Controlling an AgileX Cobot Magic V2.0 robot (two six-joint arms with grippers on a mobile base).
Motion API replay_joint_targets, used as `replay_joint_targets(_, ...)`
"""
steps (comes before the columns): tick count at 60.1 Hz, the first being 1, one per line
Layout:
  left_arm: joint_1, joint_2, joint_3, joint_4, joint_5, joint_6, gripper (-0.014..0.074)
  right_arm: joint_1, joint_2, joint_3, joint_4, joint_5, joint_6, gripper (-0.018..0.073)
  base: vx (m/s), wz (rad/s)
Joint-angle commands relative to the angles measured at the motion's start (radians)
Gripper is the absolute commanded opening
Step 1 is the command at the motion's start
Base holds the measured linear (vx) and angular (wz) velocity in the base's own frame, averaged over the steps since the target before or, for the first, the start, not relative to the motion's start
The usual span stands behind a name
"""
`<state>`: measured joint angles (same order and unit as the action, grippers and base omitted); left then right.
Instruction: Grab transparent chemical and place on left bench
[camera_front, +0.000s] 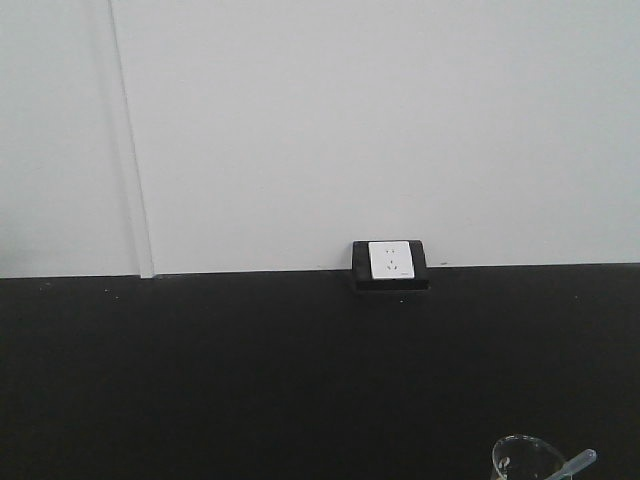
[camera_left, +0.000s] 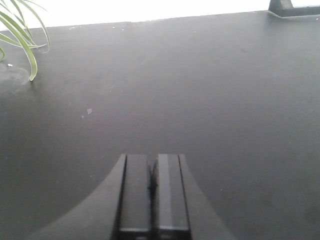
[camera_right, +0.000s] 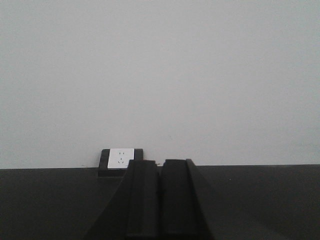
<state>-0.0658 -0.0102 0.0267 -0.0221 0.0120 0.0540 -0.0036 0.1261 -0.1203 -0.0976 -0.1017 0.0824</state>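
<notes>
**Item 1: transparent chemical** (camera_front: 525, 462). Clear glass beaker, lower-right corner of front view, cropped by frame edge; base not visible. Mouth faces up, so reads as upright. Contents: one pale dropper (camera_front: 580, 462) leaning out over rim toward the right. Liquid level: can't tell.

**Item 2: left bench** (camera_front: 250, 370). Long matte black top running along a white wall (camera_front: 350, 120). Beaker appears to stand on its near edge, well apart from the black-framed wall socket (camera_front: 390, 260) at the back. Contact w/ surface is not confirmed because the base is cut off.

**Item 3: left gripper** (camera_left: 152, 165). Jaws pressed together, nothing btwn them. Hangs over bare benchtop, w/ plant (camera_left: 22, 35) leaves at far left. Beaker absent from this view.

**Item 4: right gripper** (camera_right: 160, 167). Jaws closed flat against each other, empty. Points at the wall, socket just behind and to its left. Beaker absent from this view too.

**Key relation.** Beaker lies to the right side of the front view, so the right arm is judged nearer. It sits outside both wrist views, i.e. not ahead of either pair of jaws, prob. lower and nearer the robot than the right jaws point.

**Status (judgement).** Beaker looks set down on the bench and let go. If a re-grip were needed, the right jaws must first part, then approach from the side, clear of the dropper.
</notes>
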Motion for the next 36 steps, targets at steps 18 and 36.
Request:
replay_joint_targets(18, -0.002, -0.019, 0.016, -0.001, -0.078, -0.008, -0.0003, 0.001, 0.390, -0.144, 0.018, -0.045, -0.003, 0.0013, 0.00, 0.00)
replay_joint_targets(36, -0.002, -0.019, 0.016, -0.001, -0.078, -0.008, -0.0003, 0.001, 0.671, -0.144, 0.039, -0.085, 0.000, 0.0196, 0.00, 0.00)
